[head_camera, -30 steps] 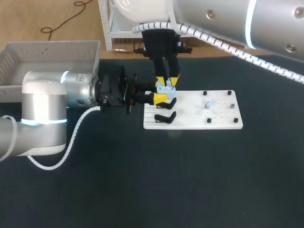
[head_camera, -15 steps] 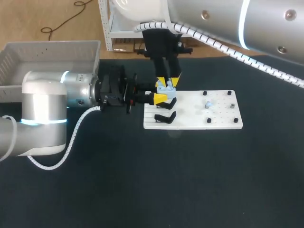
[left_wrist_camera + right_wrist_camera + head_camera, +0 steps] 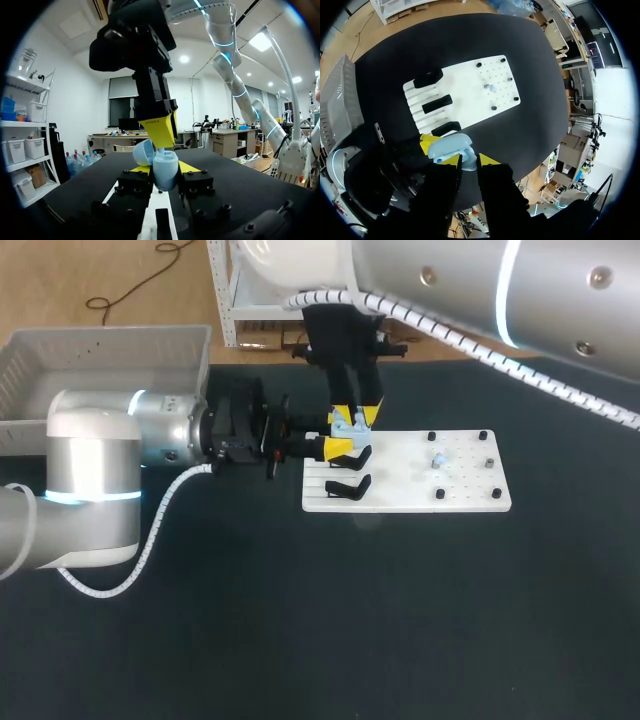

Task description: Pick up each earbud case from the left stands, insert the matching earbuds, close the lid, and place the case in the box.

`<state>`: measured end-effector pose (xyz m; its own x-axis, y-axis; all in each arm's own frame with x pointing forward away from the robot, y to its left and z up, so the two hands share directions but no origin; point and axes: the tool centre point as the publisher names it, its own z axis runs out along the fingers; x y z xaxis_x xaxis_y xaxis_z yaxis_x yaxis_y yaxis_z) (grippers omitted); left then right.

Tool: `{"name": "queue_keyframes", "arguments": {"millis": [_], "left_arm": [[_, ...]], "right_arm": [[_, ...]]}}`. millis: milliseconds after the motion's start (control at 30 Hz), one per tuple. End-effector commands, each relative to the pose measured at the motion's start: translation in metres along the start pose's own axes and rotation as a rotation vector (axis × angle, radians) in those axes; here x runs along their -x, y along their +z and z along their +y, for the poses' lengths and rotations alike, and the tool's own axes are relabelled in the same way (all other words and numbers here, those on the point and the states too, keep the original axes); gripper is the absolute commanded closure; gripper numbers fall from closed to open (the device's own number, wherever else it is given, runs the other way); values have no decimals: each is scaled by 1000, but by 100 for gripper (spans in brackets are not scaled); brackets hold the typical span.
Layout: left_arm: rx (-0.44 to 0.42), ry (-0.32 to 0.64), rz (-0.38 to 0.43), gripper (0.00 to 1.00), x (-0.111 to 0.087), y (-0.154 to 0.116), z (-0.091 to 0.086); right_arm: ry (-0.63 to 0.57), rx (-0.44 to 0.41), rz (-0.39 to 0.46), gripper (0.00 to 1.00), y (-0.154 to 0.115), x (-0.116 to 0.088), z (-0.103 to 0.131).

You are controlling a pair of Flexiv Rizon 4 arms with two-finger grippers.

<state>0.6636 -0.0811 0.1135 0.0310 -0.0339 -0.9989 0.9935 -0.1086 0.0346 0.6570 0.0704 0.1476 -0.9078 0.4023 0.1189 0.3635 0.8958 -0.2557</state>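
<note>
1. Containers. The box [image 3: 100, 360] stood at the table's far left corner. The head view showed its ribbed walls and floor. The light blue case [image 3: 165, 170] was held above the left edge of the white board [image 3: 420, 492], well apart from the box. Its lid [image 3: 144, 152] stood open, tilted to one side. We could not tell what lay inside the case, because the right gripper [image 3: 469, 161] covered the opening from above.

2. Differences between views. Only the left wrist view showed the open lid and the body of the case side by side. The right wrist view showed three black stands [image 3: 437, 103] in a row on the board's left part. The head view showed two of them, with the third hidden under the grippers. Both of these views showed one small earbud [image 3: 491, 87] lying among the pegs [image 3: 431, 437] on the board's right part.

3. Case and fingers. The left gripper [image 3: 164, 172] was clenched on the case, which sat between its two yellow tips and touched both. The right gripper stood directly over the case, just beside the lid. We could not tell whether it grasped anything.
</note>
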Motion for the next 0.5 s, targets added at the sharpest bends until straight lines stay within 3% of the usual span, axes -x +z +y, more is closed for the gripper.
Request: {"name": "queue_keyframes", "arguments": {"millis": [33,67,233,267,367,400,500], "left_arm": [[-2,0,-1,100,0,-1,1],[-2,0,-1,100,0,-1,1],[-2,0,-1,100,0,-1,1],[-2,0,-1,100,0,-1,1],[-2,0,-1,100,0,-1,1],[-2,0,-1,100,0,-1,1],[-2,0,-1,100,0,-1,1]], "right_arm": [[0,4,7,64,2,2,0],[-1,5,7,54,2,2,0],[-13,37,-12,27,-6,-3,-2],[-19,51,-22,27,-8,-5,-3],[-32,104,-53,36,-17,-14,-13],[-37,129,-51,49,-18,-17,-18],[-68,179,-42,61,-18,-19,-34]]}}
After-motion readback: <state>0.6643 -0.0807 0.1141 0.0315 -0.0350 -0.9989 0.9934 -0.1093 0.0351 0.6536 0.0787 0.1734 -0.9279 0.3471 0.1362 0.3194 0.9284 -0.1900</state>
